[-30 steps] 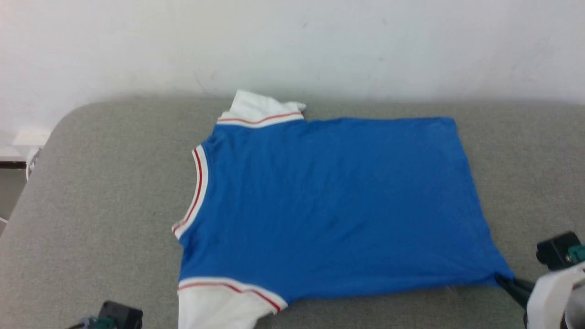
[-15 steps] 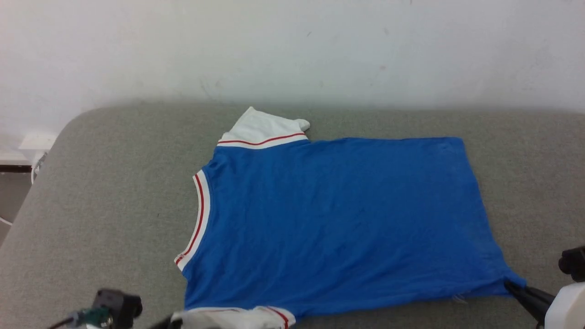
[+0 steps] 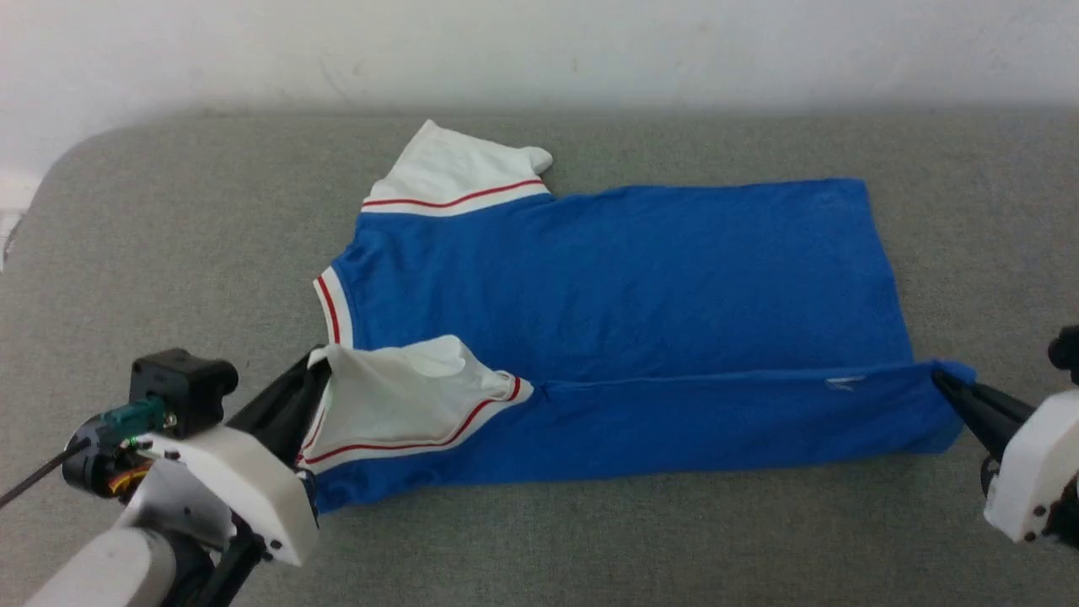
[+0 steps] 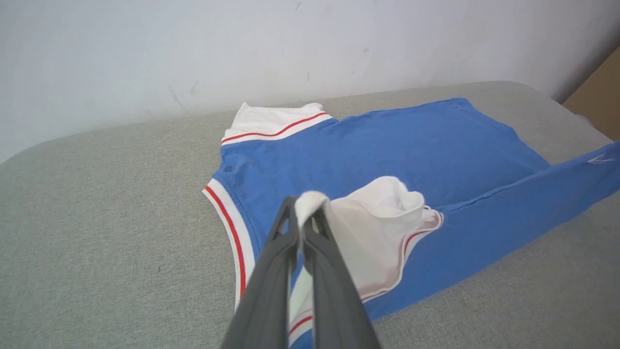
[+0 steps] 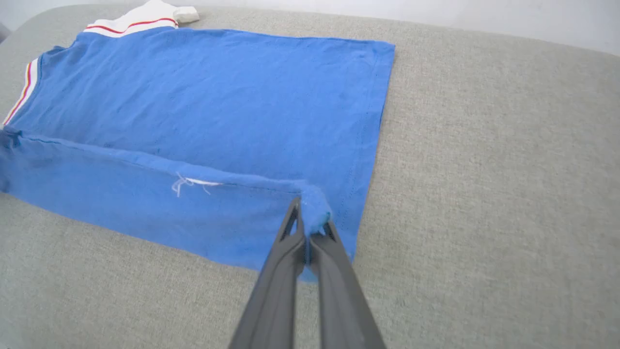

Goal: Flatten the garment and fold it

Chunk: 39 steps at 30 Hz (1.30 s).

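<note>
I had my left pincer (image 3: 314, 375) clamped shut on the edge of the near white sleeve (image 3: 405, 396), and my right pincer (image 3: 942, 381) clamped shut on the near hem corner of the garment (image 3: 624, 278). The garment lay spread between the two pincers on the grey cloth-topped desk (image 3: 169, 236), plain blue side up, neck towards my left pincer and hem towards my right.

I judged the reason for this double hold to be simple. Both pincers gripped the ends of one long side, so that side could travel as a straight line and lay a clean crease. A strip along that side still hung between both sets of tips, not yet laid over onto the body.

The left wrist view showed what the head view could not: a white lip of cloth poking up past my closed fingers (image 4: 286, 242), and the sleeve ballooned hollow just beyond them rather than lying flat.

The right wrist view showed the blue corner bunched into a knob at the tips, the hem stitching beside it, and a small white thread or tag (image 5: 193, 183) on the folded edge.

The head view gave both grips at once, plus the far sleeve (image 3: 455, 173) lying flat well beyond my left pincer.
</note>
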Motion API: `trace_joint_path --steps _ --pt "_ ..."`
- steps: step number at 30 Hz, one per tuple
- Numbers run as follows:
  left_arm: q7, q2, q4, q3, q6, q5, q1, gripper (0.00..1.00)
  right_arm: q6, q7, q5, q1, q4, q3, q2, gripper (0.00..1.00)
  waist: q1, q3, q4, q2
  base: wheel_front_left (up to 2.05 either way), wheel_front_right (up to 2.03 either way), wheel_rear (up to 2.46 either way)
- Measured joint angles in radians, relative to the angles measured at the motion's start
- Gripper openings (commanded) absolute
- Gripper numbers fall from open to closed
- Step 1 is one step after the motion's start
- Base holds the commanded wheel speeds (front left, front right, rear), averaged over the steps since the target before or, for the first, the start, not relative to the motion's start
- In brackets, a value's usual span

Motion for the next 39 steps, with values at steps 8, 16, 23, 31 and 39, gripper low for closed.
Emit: trace_joint_path --steps 8,16,23,31,39 --pt "0.041 -0.042 0.167 -0.062 -0.052 0.051 -0.153 0.00 0.000 0.036 -0.030 -0.168 0.141 0.083 0.019 0.00 0.0000 0.098 -0.017 0.0000 0.00 0.00 0.00" --pt "0.032 -0.105 0.359 -0.115 -0.075 0.106 -0.236 0.00 0.000 0.022 -0.060 -0.247 0.281 0.138 0.033 0.00 0.0000 0.136 -0.020 0.0000 0.00 0.00 0.00" --pt "-0.002 -0.151 0.488 -0.136 -0.075 0.111 -0.243 1.00 0.000 -0.034 -0.095 -0.275 0.376 0.187 0.065 1.00 -0.0003 0.108 -0.019 0.0000 0.00 0.00 0.00" --pt "-0.044 -0.194 0.475 -0.085 -0.008 0.047 -0.184 1.00 0.000 -0.037 -0.139 -0.252 0.405 0.147 0.109 1.00 -0.0004 0.031 -0.012 0.0000 0.00 0.00 0.00" --pt "-0.040 -0.215 0.317 -0.004 0.137 -0.052 0.006 1.00 0.000 0.087 -0.256 -0.091 0.302 -0.027 0.224 1.00 -0.0005 -0.045 -0.001 0.0000 0.00 0.00 0.00"
